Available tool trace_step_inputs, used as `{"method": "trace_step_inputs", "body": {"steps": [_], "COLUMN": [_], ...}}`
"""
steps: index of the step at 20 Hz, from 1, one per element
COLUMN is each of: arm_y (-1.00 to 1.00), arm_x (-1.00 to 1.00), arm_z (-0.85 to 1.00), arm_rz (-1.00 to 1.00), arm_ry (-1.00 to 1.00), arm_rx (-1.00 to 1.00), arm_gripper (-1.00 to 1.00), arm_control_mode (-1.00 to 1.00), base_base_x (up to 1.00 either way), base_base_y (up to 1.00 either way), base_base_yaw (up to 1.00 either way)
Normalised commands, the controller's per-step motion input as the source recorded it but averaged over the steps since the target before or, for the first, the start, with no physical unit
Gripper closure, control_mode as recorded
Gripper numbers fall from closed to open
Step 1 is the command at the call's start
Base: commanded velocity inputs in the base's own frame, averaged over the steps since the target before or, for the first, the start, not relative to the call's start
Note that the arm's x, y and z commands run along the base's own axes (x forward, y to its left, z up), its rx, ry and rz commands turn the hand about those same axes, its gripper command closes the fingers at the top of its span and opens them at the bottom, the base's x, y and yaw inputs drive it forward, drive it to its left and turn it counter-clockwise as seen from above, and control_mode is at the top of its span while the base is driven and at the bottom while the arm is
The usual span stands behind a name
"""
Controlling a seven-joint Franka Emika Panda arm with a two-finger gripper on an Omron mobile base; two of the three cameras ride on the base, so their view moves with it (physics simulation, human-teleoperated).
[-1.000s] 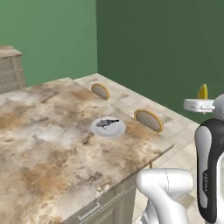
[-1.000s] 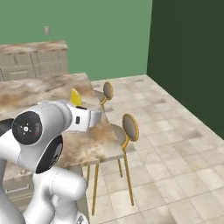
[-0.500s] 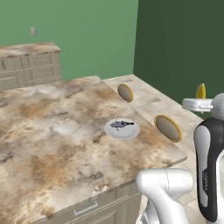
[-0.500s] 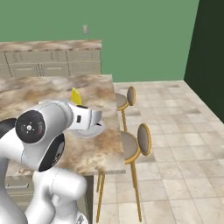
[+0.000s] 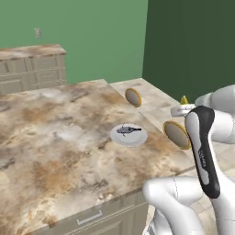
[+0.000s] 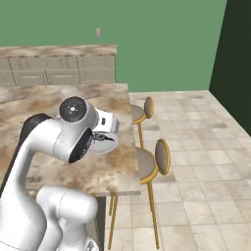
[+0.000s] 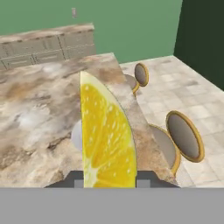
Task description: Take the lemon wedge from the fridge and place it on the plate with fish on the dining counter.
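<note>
Yellow lemon wedge pinched in gripper; pulp glistening.

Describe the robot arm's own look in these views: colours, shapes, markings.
The arm is glossy white with rounded, tube-like links. A dark grey-black band with faint pale lettering runs down one link. In the right base view a round dark joint cap with a pale centre sits on a bulky white elbow. No loose cables show.
</note>
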Motion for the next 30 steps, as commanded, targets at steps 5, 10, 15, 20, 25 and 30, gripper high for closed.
{"method": "trace_step_inputs", "body": {"steps": [5,10,15,20,25,30], "arm_y": [0.28,0.55,0.59,0.3,0.22,0.0], "arm_x": [1.0,1.0,1.0,1.0,0.97,0.59], "arm_z": [-0.86,-0.76,-0.63,-0.76,-0.67,-0.41], "arm_rz": [0.16,0.07,0.04,0.01,-0.18,0.04], "arm_ry": [0.43,0.28,0.24,0.23,0.16,0.27], "arm_rx": [0.0,0.0,-0.04,-0.13,-0.26,-0.06], "arm_gripper": [1.0,1.0,1.0,1.0,1.0,1.0], "arm_control_mode": [-1.0,-1.0,-1.0,-1.0,-1.0,-1.0], "base_base_x": [0.0,0.0,0.0,0.0,0.0,0.0], "base_base_y": [0.0,0.0,0.0,0.0,0.0,0.0], "base_base_yaw": [0.0,0.0,0.0,0.0,0.0,0.0]}}
